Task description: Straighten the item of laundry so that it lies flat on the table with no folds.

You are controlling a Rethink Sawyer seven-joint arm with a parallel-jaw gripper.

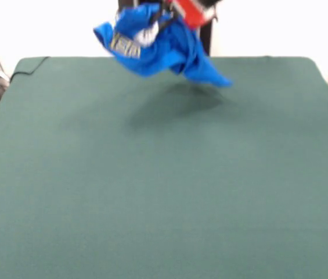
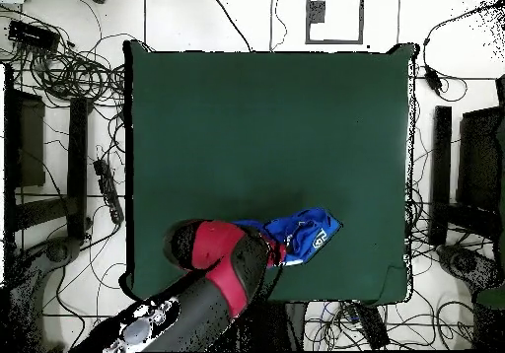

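Front view: the item of laundry is held bunched in the air above the far part of the table, its shadow cast on the felt below. The gripper is pinched on the cloth's top, by the red arm.

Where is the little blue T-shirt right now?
The blue T-shirt hangs bunched from the claw above the table's far edge in the front view, with its shadow on the green cloth below.

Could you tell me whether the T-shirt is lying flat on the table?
No, the T-shirt hangs bunched in the air above the table, casting a shadow beneath it.
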